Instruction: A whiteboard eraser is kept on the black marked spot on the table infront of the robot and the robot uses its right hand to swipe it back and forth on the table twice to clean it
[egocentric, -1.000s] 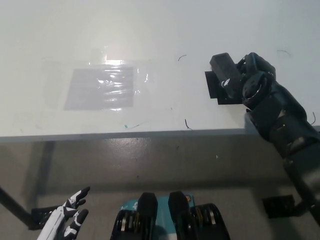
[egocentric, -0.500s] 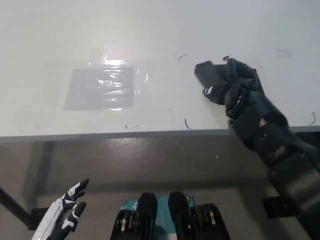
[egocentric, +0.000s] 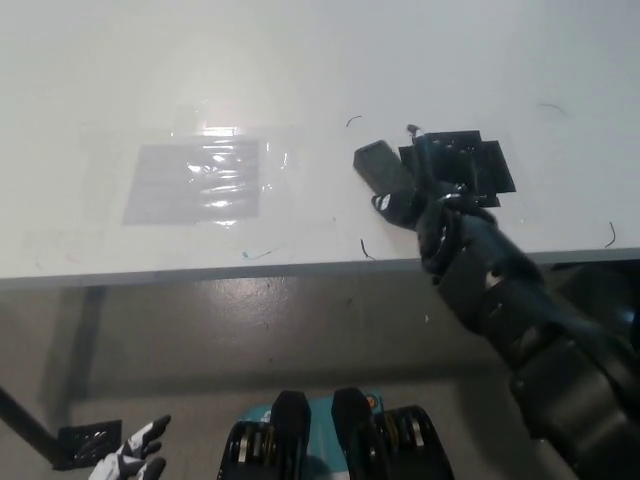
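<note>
At the bottom left corner of the head view, only the fingertips of the white left hand show, below the table's edge and well apart from everything on it; it is open. On the left part of the white table lies a grey rectangular patch under glossy clear film, with a bright glare on its upper edge. A few thin dark pen strokes mark the surface near the front edge. Right of centre, the black right hand is closed over the whiteboard eraser, holding it down on the tabletop; the fingers wrap its right end, so only the left end is plain to see. The eraser is a dark, blocky bar, its long axis running from upper left to lower right, its free end pointing toward the film patch. Just beside it on the right, partly uncovered, is the black marked spot, a dark square with notched edges. The black forearm slants down to the bottom right corner.
</note>
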